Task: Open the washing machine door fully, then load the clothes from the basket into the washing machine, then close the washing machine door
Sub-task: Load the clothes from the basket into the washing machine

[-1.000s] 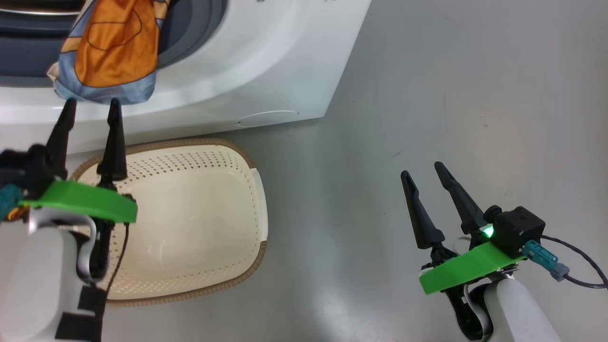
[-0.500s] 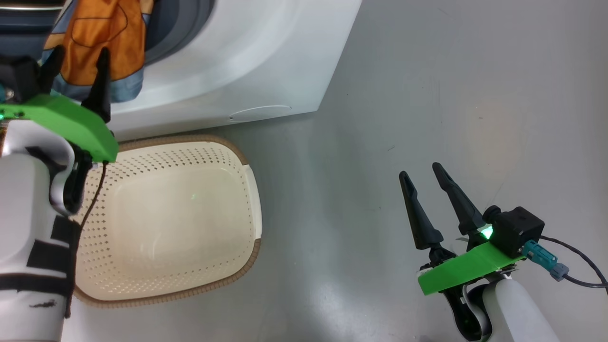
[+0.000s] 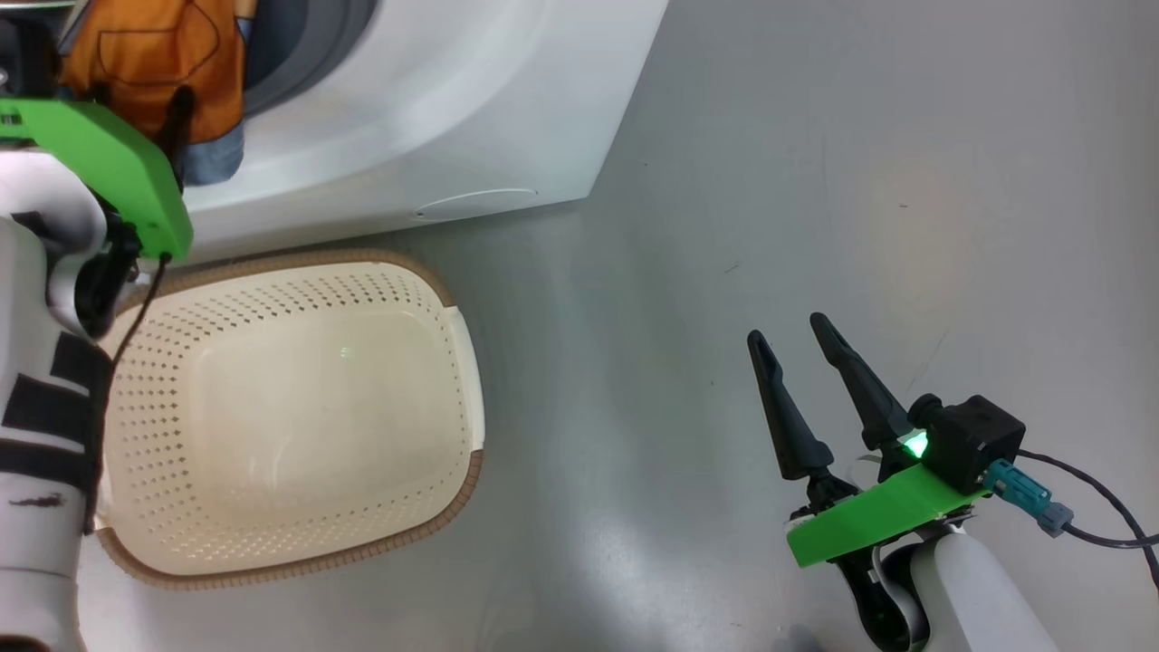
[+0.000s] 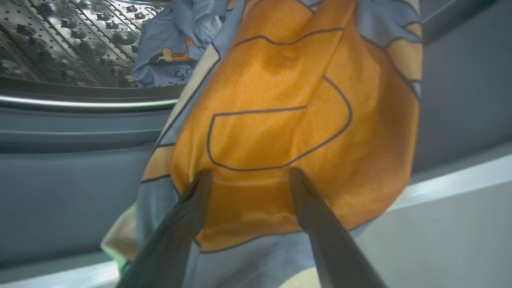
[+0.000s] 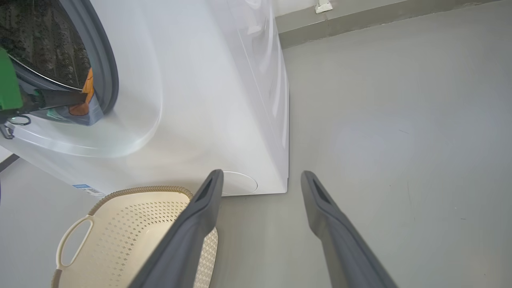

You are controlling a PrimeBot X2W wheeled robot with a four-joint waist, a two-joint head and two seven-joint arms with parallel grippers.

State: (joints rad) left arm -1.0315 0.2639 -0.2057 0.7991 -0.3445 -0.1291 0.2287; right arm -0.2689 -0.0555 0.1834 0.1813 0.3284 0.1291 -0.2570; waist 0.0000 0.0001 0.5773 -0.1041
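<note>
The clothes (image 3: pixel 154 63) hang out of the washing machine (image 3: pixel 435 100) mouth, an orange panel over blue fabric. In the left wrist view the clothes (image 4: pixel 280 100) drape over the grey gasket (image 4: pixel 72 180), with more blue fabric lying in the steel drum (image 4: pixel 60 36). My left gripper (image 4: pixel 251 174) is open, both tips pressed against the orange panel; from the head it is my left gripper (image 3: pixel 136 95) at the top left. The cream basket (image 3: pixel 299 417) below it holds nothing. My right gripper (image 3: pixel 788 328) stands open over bare floor, well to the right. The washing machine door is out of view.
The right wrist view looks along my right gripper (image 5: pixel 262 174) at the washing machine (image 5: pixel 208 100), its round white flap (image 5: pixel 240 184) and the basket (image 5: pixel 132 224) in front. Grey floor (image 3: pixel 860 181) stretches to the right. A cable (image 3: pixel 1105 507) trails from my right wrist.
My left gripper has moved from above the basket to the hanging clothes and now presses on them. The head camera has shifted slightly. The right arm has stayed put.
</note>
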